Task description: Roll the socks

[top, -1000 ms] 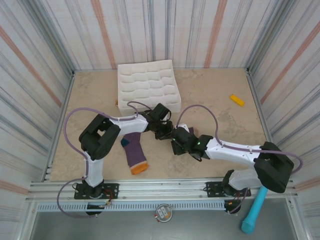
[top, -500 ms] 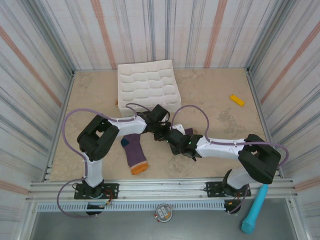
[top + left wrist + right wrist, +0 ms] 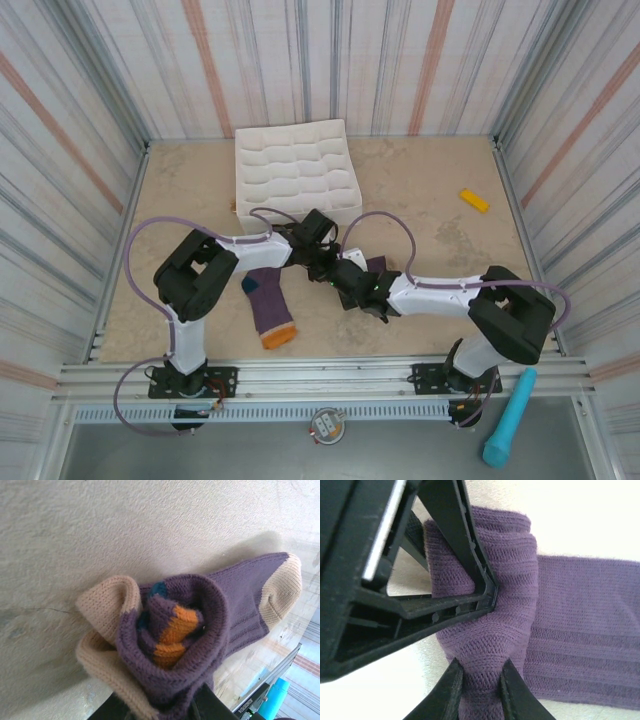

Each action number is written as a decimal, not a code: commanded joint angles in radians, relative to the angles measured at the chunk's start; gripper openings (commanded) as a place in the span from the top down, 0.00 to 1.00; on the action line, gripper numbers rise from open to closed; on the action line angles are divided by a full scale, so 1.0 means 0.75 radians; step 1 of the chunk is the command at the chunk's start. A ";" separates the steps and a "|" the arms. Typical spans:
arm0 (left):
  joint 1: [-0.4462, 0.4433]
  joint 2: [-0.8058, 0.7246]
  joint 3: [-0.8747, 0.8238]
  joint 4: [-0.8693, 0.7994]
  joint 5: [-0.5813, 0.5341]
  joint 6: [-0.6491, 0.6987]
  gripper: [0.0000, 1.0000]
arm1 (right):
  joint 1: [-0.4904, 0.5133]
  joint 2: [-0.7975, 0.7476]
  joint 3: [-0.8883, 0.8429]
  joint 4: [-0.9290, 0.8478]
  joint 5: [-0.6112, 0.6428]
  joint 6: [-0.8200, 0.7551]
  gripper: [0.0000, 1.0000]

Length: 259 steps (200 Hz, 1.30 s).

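Both pairs of jaws are closed on one sock: my left gripper (image 3: 160, 707) clamps the rolled sock (image 3: 175, 630) at its bundle, and my right gripper (image 3: 481, 682) pinches the same purple knit. It sits mid-table (image 3: 430, 210). The second sock (image 3: 268, 305) lies flat, nearer the left arm's base.

Two purple striped socks, one rolled up, one flat

Rolled sock (image 3: 175, 630) mid-table: tight purple coil, orange toe and a bit of teal tucked in the core, beige knit folded out at one side, a striped length trailing flat with a beige end. Flat sock (image 3: 268, 305) left of it, well apart, unrolled, teal heel to the left, orange toe toward the near edge
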<state>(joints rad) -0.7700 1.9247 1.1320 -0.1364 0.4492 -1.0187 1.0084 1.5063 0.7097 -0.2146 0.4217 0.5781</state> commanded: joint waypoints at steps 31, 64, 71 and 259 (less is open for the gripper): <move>0.016 -0.055 -0.090 -0.140 -0.041 -0.029 0.47 | -0.130 -0.078 -0.207 0.141 -0.299 0.080 0.96; 0.045 -0.135 -0.142 -0.107 -0.031 -0.046 0.27 | -0.257 -0.155 -0.337 0.280 -0.522 0.136 0.96; 0.056 -0.152 -0.151 -0.097 -0.028 -0.043 0.26 | -0.280 -0.164 -0.359 0.306 -0.563 0.144 0.96; -0.011 -0.136 -0.126 0.179 0.000 0.118 0.29 | -0.929 -0.024 -0.591 0.804 -1.568 0.407 0.96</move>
<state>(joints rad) -0.7593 1.7981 1.0100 -0.0353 0.4526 -0.9463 0.3355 1.4361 0.3031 0.4458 -0.6903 0.8352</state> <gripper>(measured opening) 0.714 0.182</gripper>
